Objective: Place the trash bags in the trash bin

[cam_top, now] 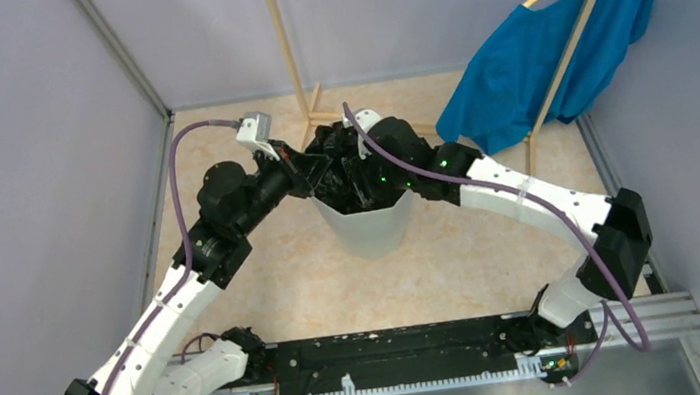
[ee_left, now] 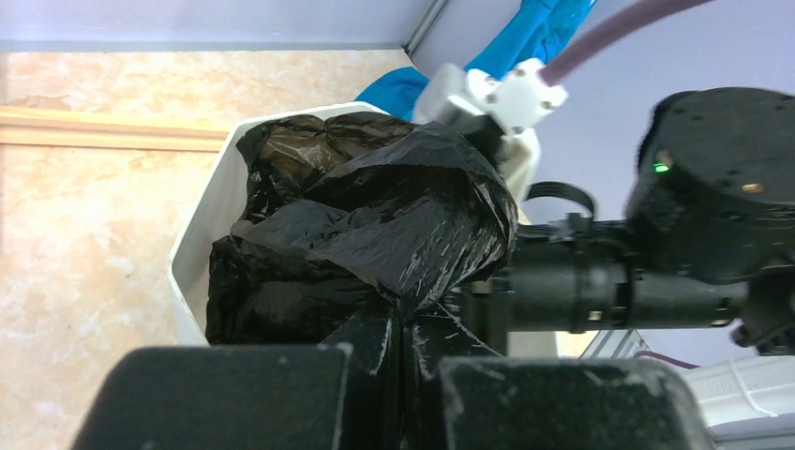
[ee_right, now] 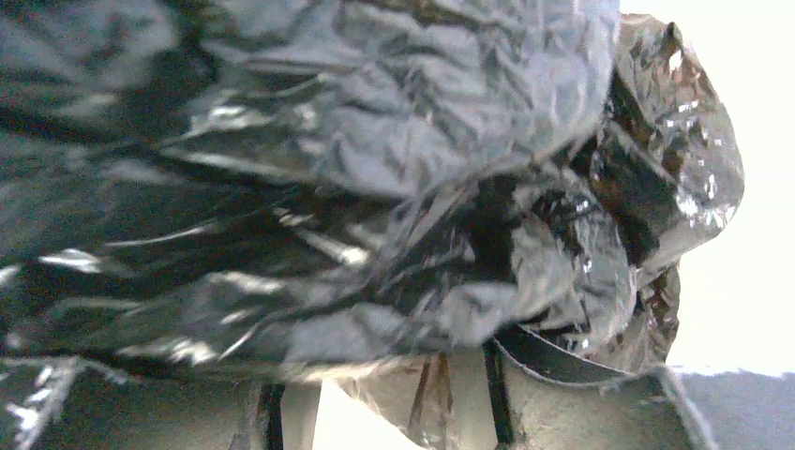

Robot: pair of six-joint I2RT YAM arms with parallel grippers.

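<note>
Desk: So, where does the thin, glossy black plastic trash bag [cam_top: 350,189] sit?

Photographer: Bunched in the mouth of the white, faceted plastic trash bin [cam_top: 367,228], which stands upright near the middle of the beige stone-patterned table [cam_top: 276,287]. Part of the crinkled film lies inside the walls; the rest mounds above the rim.

Desk: And the arms?

Photographer: Both meet over the bin from opposite sides. The left gripper [ee_left: 398,361] is clamped on a fold of the trash bag. The plastic is pinched in the narrow slit between its two dark fingers [ee_left: 216,398], close to the bin's rim.

Desk: The right gripper [cam_top: 353,160]?

Photographer: Buried in the heap at the rim. Its wrist camera is filled with creased, shiny film, brownish where light passes through, so I cannot tell whether its jaws are parted or closed.

Desk: Anything behind?

Photographer: A blue cloth garment [cam_top: 549,42] hangs from a light wooden rack [cam_top: 285,44] at the far right, well apart from the bin.
</note>
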